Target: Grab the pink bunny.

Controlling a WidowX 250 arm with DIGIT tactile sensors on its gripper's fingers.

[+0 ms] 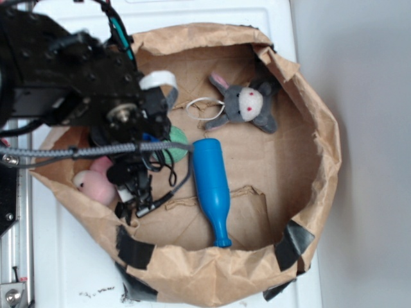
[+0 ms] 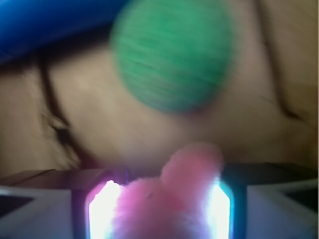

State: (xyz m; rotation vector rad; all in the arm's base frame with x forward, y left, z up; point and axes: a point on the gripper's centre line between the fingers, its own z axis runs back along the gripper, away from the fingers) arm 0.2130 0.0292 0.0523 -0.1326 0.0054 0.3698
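Black arm reaches in from the left, wrist angled downward; gripper jaws closed around the pink bunny.

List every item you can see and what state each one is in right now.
pink bunny: between the gripper's fingers, which flank it closely.
gripper: around the bunny; firm grip unclear.
blue bottle: lying on its side.
grey plush animal: lying face up.
green ball: resting loose.
paper bag: open, rim rolled down.
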